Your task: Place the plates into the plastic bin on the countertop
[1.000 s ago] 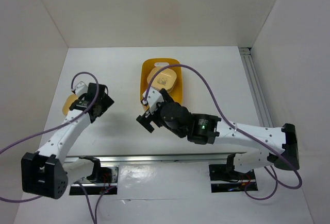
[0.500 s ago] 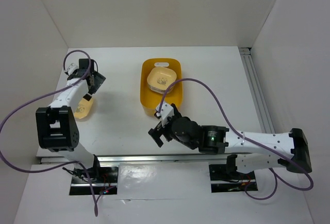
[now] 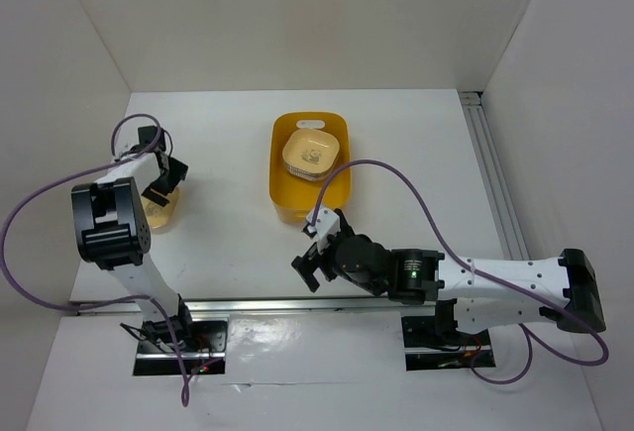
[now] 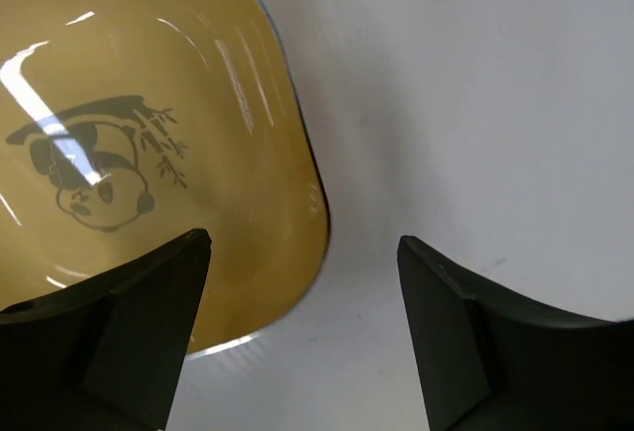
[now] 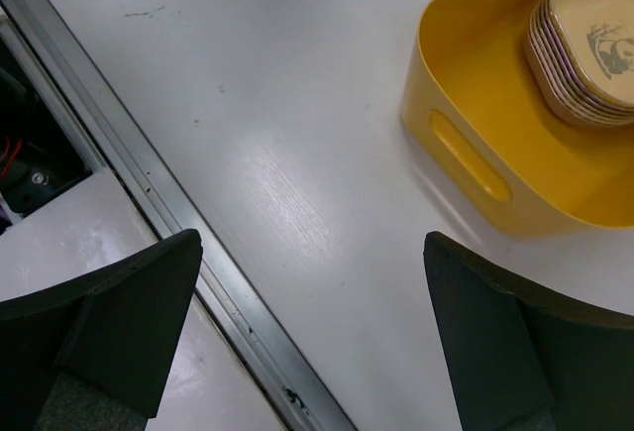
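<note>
The right claw [image 3: 309, 263] was withdrawn from the bin [image 3: 281, 191], spread and empty, stack [image 3: 309, 154] left inside; the left claw [image 4: 304, 243] was swung, spread, astride the rim of the last plate [image 4: 149, 84] on the tabletop [image 3: 228, 144].

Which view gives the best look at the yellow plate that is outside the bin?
Left wrist: the yellow plate fills most of the frame's left half, its panda print and rim sharp. The top external view shows it small, partly under the left gripper. The right wrist view misses it.
</note>
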Controlling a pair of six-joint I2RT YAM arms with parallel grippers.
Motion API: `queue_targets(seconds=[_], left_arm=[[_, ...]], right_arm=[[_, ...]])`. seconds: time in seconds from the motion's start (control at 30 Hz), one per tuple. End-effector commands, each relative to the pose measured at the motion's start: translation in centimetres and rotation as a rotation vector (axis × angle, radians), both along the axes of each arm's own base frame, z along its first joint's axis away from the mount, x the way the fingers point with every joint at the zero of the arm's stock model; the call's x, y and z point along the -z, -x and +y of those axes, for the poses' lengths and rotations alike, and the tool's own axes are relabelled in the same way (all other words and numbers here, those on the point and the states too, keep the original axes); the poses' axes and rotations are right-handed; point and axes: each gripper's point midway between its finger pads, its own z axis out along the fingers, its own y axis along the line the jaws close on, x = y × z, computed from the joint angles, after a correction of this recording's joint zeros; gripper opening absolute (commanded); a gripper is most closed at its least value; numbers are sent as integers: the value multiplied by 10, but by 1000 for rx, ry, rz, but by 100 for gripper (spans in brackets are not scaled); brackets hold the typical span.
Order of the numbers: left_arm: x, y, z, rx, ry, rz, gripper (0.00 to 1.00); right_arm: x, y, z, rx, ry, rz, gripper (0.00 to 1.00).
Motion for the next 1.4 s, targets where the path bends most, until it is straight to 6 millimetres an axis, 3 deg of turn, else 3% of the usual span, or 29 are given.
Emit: queue_targets(seconds=[0.0, 0.03, 0.13, 0.17, 0.2, 0.3, 0.4, 0.47, 0.5, 0.63, 0.73, 0.77, 0.8, 0.87, 0.9, 0.97, 1.0, 1.07, 1.1, 1.13, 1.2, 1.23, 1.27, 1.3, 1.33, 1.37], left_arm=[[34, 7, -2, 9, 54, 69, 84], [45, 9, -5, 5, 75, 94, 78], [54, 12, -8, 9, 89, 109, 59], [54, 9, -7, 9, 87, 101, 48], [54, 9, -7, 9, 87, 101, 28], [50, 10, -9, 13, 98, 111, 1], [29, 5, -24, 45, 82, 98, 0], [1, 2, -33, 78, 45, 77, 0], [-20, -9, -34, 95, 6, 38, 0], [-109, -23, -87, 276, -86, -116, 0], [-158, -26, -133, 419, -111, -233, 0], [-179, -24, -145, 453, -109, -288, 0], [-189, -21, -170, 513, -93, -317, 0], [-203, -18, -192, 582, -98, -349, 0], [-217, -13, -217, 637, -88, -389, 0], [-233, -10, -242, 705, -78, -433, 0], [-237, -10, -267, 769, -76, -444, 0], [-243, -12, -294, 842, -84, -464, 0], [-258, -15, -308, 869, -83, -500, 0], [-245, -19, -330, 917, -85, -473, 0], [-245, -26, -351, 959, -92, -477, 0], [-257, -29, -367, 991, -79, -512, 0], [-257, -35, -371, 1002, -90, -514, 0], [-238, -41, -387, 1031, -81, -475, 0], [-253, -50, -394, 1026, -77, -517, 0], [-249, -50, -404, 1051, -83, -508, 0]], right_arm=[[-10, -1, 4, 20, -54, -7, 100], [-10, -2, 3, 28, -53, -10, 100], [-12, -6, 2, 52, -51, -20, 100], [-10, -6, 1, 52, -41, -18, 100], [-11, -6, 3, 52, -41, -18, 100], [-19, -4, 6, 43, -51, -20, 100], [-22, -5, 5, 56, -58, -18, 100], [-24, -6, 1, 76, -63, -7, 100], [-28, -9, -2, 104, -67, -11, 100], [-51, -16, -25, 247, -149, 32, 100], [-63, -25, -55, 411, -209, 61, 100], [-57, -27, -67, 452, -182, 63, 100], [-64, -31, -76, 514, -225, 70, 100], [-64, -32, -89, 563, -224, 75, 100], [-70, -33, -95, 596, -260, 82, 100], [-70, -33, -99, 616, -264, 91, 100], [-73, -34, -104, 629, -267, 88, 100], [-71, -34, -107, 648, -272, 97, 100], [-69, -33, -109, 651, -264, 100, 100], [-69, -33, -108, 655, -273, 106, 100], [-70, -33, -111, 658, -280, 111, 100], [-70, -33, -111, 658, -280, 111, 100], [-67, -32, -113, 658, -279, 111, 100], [-67, -32, -113, 658, -279, 111, 100], [-63, -32, -113, 658, -266, 108, 100], [-64, -33, -114, 665, -268, 102, 100]])
